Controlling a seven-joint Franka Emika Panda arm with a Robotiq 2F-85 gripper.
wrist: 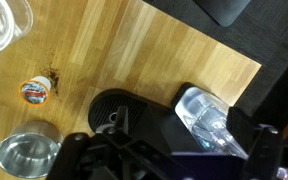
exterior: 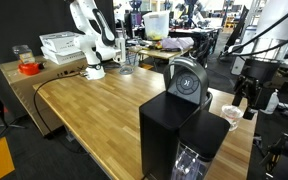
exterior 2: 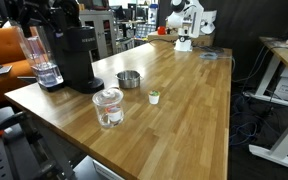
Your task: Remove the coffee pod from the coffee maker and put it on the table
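Note:
The coffee maker (exterior 2: 72, 55) stands at the table's near end, black and boxy, with a clear water tank (exterior 2: 44, 66). In an exterior view its rounded head shows a round emblem (exterior: 186, 78). A small coffee pod (exterior 2: 154, 97) lies on the wooden table (exterior 2: 184, 110), apart from the machine. In the wrist view the pod (wrist: 36, 92) lies left of the machine's black top (wrist: 134, 110) and clear tank (wrist: 209, 120). My gripper (wrist: 169, 150) hovers beside the machine with its fingers wide apart and empty. It shows dark beside the machine (exterior 2: 44, 12).
A small metal cup (exterior 2: 129, 79) and a glass jar (exterior 2: 108, 107) stand on the table near the machine; both also show in the wrist view, the cup (wrist: 29, 158) and the jar (wrist: 2, 22). A white robot arm (exterior: 89, 40) and white trays (exterior: 62, 45) are at the table's far end.

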